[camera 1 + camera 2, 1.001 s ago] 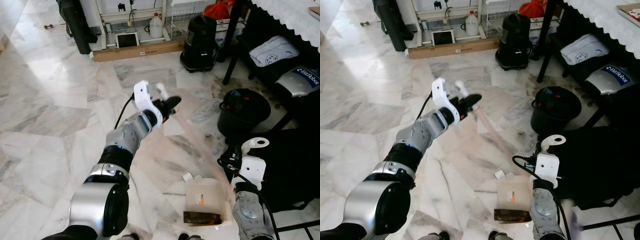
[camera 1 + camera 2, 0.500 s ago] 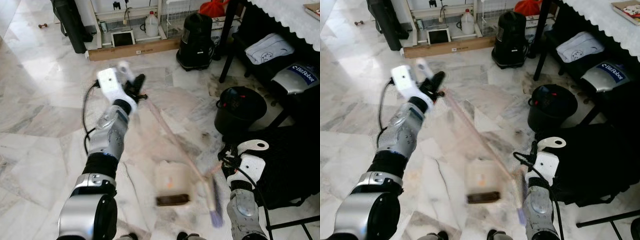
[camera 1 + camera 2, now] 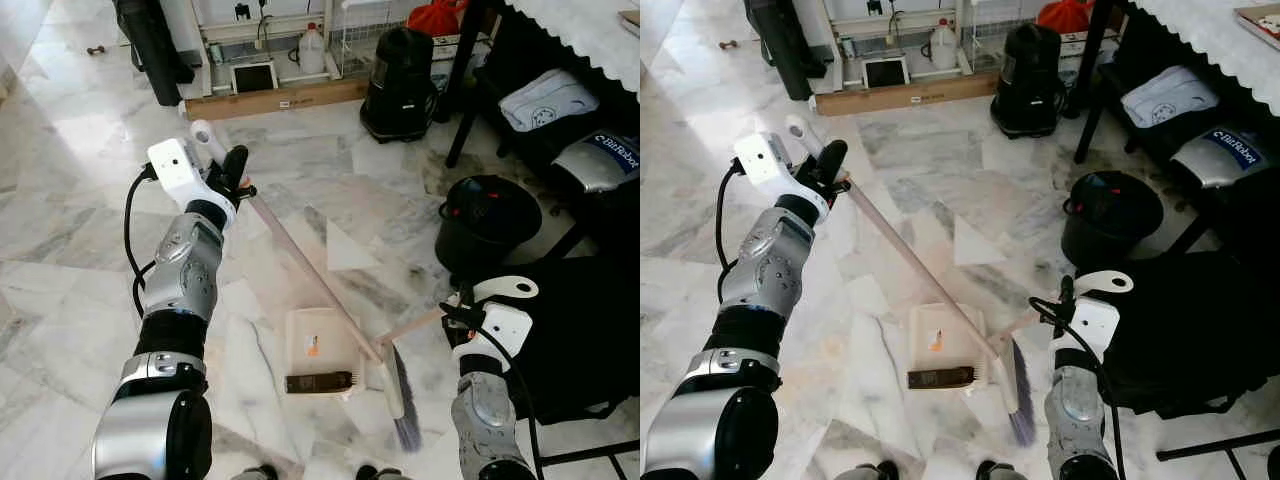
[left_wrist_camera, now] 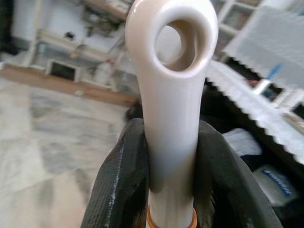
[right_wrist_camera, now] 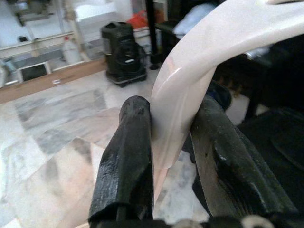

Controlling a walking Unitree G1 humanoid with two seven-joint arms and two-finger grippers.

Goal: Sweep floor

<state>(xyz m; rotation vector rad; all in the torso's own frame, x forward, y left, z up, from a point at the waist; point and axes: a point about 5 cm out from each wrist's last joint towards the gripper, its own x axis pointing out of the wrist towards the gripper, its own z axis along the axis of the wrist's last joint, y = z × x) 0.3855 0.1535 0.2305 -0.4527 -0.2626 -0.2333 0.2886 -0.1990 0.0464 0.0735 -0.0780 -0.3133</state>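
Mid-sweep: left hand (image 3: 232,172) clamps broom (image 3: 310,277), right hand (image 3: 455,312) grips dustpan (image 3: 320,345) handle, bristles beside pan; floor (image 3: 90,220) mostly unswept, I judge.

Head views: bright, even daylight; marble floor (image 3: 80,200) shows soft glare upper left; shadows deep under the table (image 3: 590,40) at right. Focus sharp, no motion blur. Wrist views: 2 near black fingers (image 4: 118,190) sharp, backgrounds soft and hazy.
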